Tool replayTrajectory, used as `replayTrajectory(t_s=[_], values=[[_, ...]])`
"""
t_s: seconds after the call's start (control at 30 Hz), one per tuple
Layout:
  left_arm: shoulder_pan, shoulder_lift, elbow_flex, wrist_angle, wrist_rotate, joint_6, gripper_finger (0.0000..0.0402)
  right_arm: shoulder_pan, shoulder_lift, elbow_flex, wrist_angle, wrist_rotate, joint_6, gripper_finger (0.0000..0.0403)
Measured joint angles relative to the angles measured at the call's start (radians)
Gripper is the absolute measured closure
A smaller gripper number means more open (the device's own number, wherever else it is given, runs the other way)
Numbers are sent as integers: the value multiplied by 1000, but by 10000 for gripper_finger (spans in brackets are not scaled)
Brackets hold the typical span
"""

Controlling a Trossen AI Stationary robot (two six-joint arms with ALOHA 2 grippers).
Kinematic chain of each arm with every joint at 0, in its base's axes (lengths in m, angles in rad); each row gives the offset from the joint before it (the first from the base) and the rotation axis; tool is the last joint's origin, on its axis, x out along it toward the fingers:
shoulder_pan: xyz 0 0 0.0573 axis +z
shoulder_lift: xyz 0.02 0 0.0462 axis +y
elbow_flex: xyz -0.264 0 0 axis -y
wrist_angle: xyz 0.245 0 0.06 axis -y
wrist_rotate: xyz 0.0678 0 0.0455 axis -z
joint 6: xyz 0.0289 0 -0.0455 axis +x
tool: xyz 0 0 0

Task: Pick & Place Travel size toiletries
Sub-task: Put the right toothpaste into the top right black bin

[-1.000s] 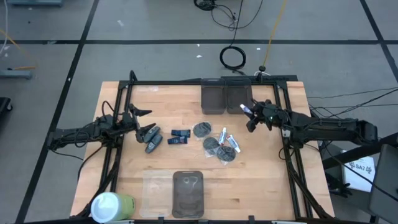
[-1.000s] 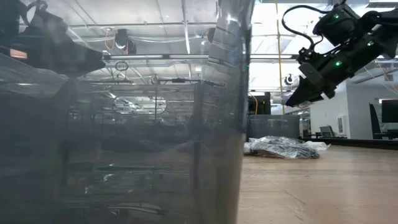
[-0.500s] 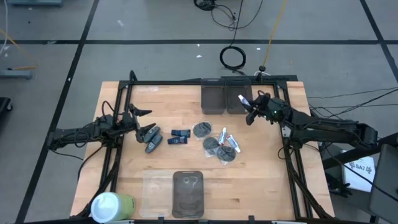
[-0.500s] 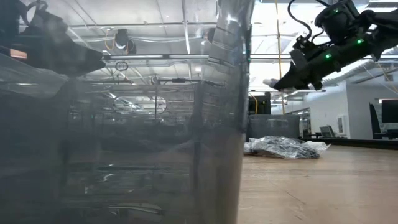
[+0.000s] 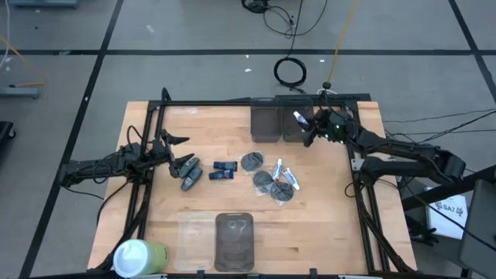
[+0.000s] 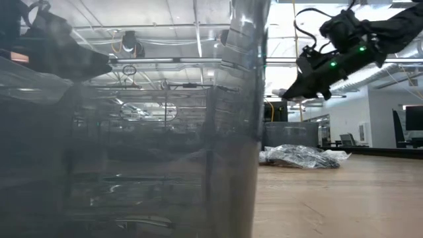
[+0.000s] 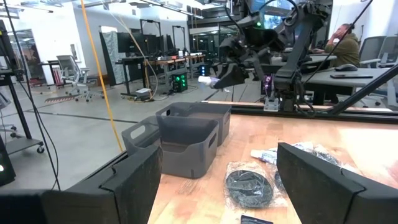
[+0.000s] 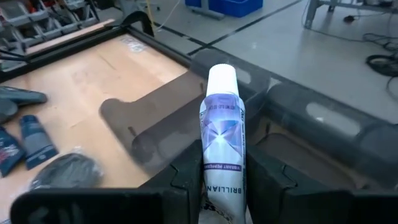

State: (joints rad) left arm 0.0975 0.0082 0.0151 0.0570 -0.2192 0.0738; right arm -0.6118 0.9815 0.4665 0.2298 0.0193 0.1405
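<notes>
Two arms share the tabletop [image 5: 325, 225]. At its left edge the left gripper [image 5: 184, 164] waits with its jaws spread wide and empty, just beside grey bottles [image 5: 190, 174] and dark blue packs [image 5: 223, 170]; round packets [image 5: 263, 172] and more tubes [image 5: 285, 177] lie mid-table. At the far right, the right gripper [image 5: 308, 129] is clamped narrowly on a white tube [image 8: 221, 134], hovering over the right-hand bin [image 5: 297, 122]. The drop will probably go best centred over the bin's opening and lowered before release, so the tube does not bounce off the rim.

White tube [image 8: 221, 134], purple-blue print
</notes>
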Motion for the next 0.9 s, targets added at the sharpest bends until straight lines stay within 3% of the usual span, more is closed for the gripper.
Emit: replayTrajectory(t_s=[0.27,0.57,0.9], values=[[0,0,0,0,0,0,91,-76,158,124,-50,1,-65,316],[0,0,0,0,0,0,92,-126,319,130,-24,1,-67,316],[0,0,0,0,0,0,92,-128,405,129,-17,2,-67,316]])
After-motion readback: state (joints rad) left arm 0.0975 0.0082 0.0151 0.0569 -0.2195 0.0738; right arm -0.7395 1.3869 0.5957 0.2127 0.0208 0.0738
